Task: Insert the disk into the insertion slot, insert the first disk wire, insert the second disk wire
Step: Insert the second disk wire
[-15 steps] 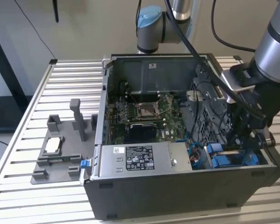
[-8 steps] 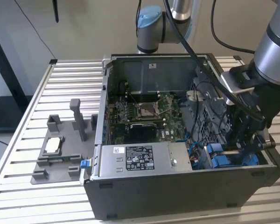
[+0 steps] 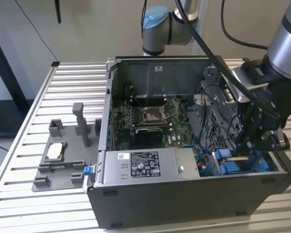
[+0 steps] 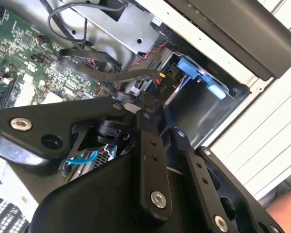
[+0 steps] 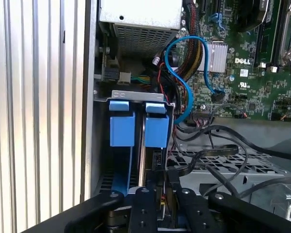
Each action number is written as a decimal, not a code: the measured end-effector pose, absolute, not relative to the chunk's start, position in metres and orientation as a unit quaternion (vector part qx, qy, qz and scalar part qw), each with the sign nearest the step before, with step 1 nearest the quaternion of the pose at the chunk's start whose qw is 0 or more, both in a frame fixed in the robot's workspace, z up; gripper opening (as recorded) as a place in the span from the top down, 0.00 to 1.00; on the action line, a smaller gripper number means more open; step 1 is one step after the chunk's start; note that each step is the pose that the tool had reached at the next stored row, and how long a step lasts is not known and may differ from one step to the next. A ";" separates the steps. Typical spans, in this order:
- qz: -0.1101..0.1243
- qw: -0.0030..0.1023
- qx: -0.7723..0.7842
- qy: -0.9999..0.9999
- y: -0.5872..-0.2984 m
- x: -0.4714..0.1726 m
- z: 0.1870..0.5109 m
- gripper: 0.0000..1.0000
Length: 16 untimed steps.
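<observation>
The disk (image 5: 156, 130) stands in the insertion slot (image 5: 136, 94), a grey metal bay in the corner of the black computer case (image 3: 184, 204); its blue frame tabs (image 3: 233, 166) stick up from the bay. My gripper (image 3: 243, 145) reaches down into the case right at the disk's open end. In both wrist views the fingers (image 5: 144, 204) lie close together around a black wire connector (image 4: 158, 82) with red and yellow leads, pressed against the disk's end. A flat black wire (image 4: 111, 72) runs to the same spot. The gripper (image 4: 144, 104) hides the socket itself.
A silver power-supply box (image 3: 145, 165) with a white label fills the case's front edge, beside the green motherboard (image 3: 155, 121). A blue cable (image 5: 184, 73) and loose black cables (image 5: 223, 155) cross near the bay. A grey fixture (image 3: 58, 155) sits on the slatted table at the exterior view's left.
</observation>
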<state>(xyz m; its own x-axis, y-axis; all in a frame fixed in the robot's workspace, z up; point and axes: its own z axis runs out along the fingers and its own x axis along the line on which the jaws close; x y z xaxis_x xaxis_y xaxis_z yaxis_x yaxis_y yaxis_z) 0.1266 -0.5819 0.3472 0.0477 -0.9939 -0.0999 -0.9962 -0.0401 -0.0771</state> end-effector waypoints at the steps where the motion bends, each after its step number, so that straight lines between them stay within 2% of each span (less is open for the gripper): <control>1: 0.009 0.062 -0.721 0.690 -0.582 0.127 0.349 0.76; 10: 0.010 0.062 -0.721 0.690 -0.582 0.127 0.375 0.76; 16: 0.010 0.062 -0.721 0.690 -0.582 0.127 0.380 0.76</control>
<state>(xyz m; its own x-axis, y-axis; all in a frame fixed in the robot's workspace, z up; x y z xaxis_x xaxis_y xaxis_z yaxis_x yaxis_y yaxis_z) 0.1268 -0.5819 0.3803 0.0466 -0.9939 -0.1000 -0.9963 -0.0391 -0.0763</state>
